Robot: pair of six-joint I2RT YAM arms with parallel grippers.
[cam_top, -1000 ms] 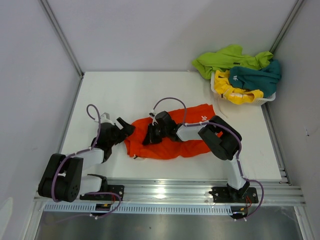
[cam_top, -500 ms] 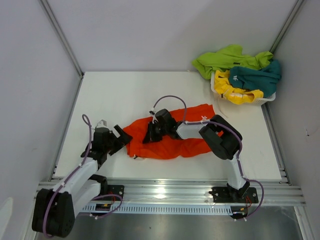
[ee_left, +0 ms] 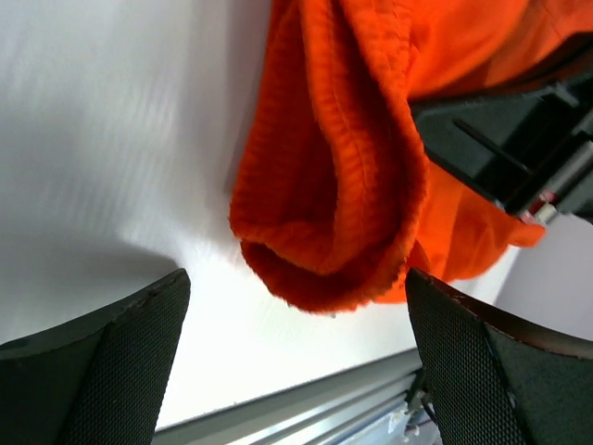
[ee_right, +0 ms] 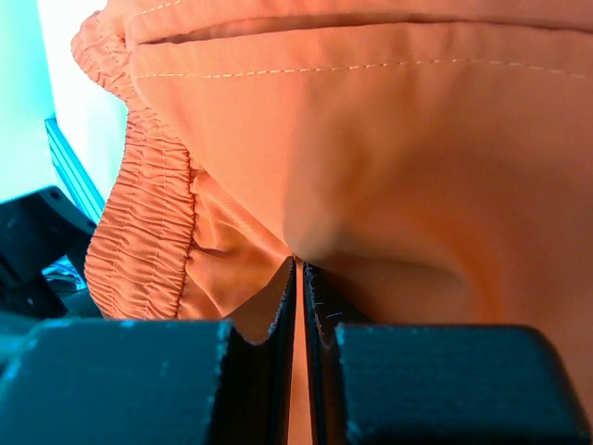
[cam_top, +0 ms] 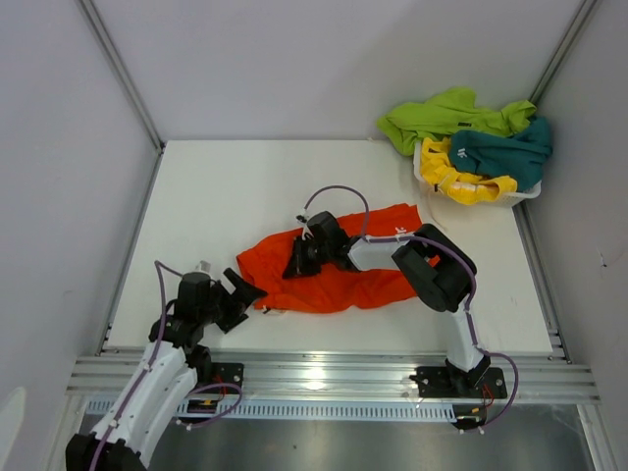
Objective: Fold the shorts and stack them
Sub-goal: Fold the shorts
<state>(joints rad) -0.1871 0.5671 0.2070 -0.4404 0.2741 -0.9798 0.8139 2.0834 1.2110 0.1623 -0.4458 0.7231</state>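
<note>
Orange shorts (cam_top: 339, 275) in a rumpled band across the middle of the top view, flat on the white table (cam_top: 245, 186), elastic waistband end toward the left, legs toward the right. Small white logo near the upper right edge of the fabric.

In the left wrist view, same orange shorts (ee_left: 343, 176) filling the upper centre, ribbed waistband curled into a thick roll, its lower tip hanging just clear of the table.

Right gripper (cam_top: 297, 263) down on the upper left part of the band, clenched tight on a fold of the cloth. Up close, right gripper (ee_right: 298, 287) with both fingers pressed together, a peak of orange shorts (ee_right: 371, 139) pinched between them.

Left gripper (cam_top: 240, 291) at lower left of the top view, just beside the waistband end, released. In its own view, left gripper (ee_left: 296, 362) spread wide, nothing between the fingers, fabric apart from both pads.

Far upper right: white basket (cam_top: 523, 195) with yellow shorts (cam_top: 456, 177), teal shorts (cam_top: 500, 152) and lime green shorts (cam_top: 442, 116) heaped in and over it.
</note>
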